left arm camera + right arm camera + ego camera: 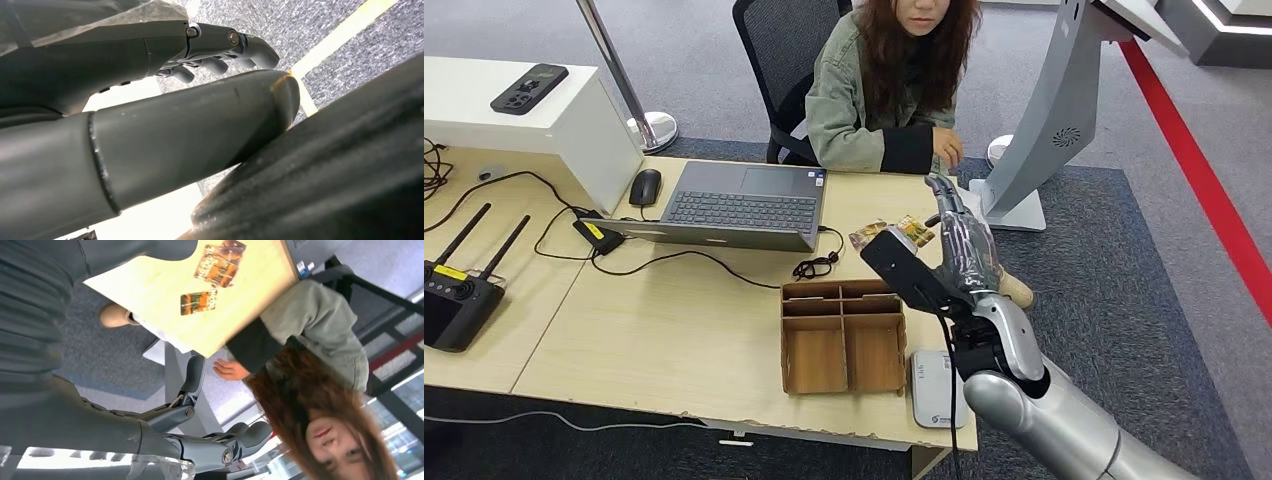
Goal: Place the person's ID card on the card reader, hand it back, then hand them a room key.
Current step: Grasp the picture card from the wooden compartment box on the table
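Observation:
My right hand (965, 243) is raised above the right end of the table, fingers spread and pointing toward the person (886, 80) seated across from me; it holds nothing. In the right wrist view the same hand (200, 437) hangs empty above the floor beyond the table edge. Two lots of orange-brown patterned cards (869, 235) lie on the wood just left of the hand, seen as a single card (198, 302) and a small stack (220, 262). The white card reader (937, 388) sits at the near edge. The person's hand (230, 370) rests by the far edge. My left hand (225, 45) hangs down, empty.
A wooden divided tray (844, 335) stands left of the reader. A laptop (739, 205), mouse (645, 186) and cables occupy the middle. A black remote controller (459, 295) lies at the far left. A grey kiosk stand (1054, 120) rises to the right of the table.

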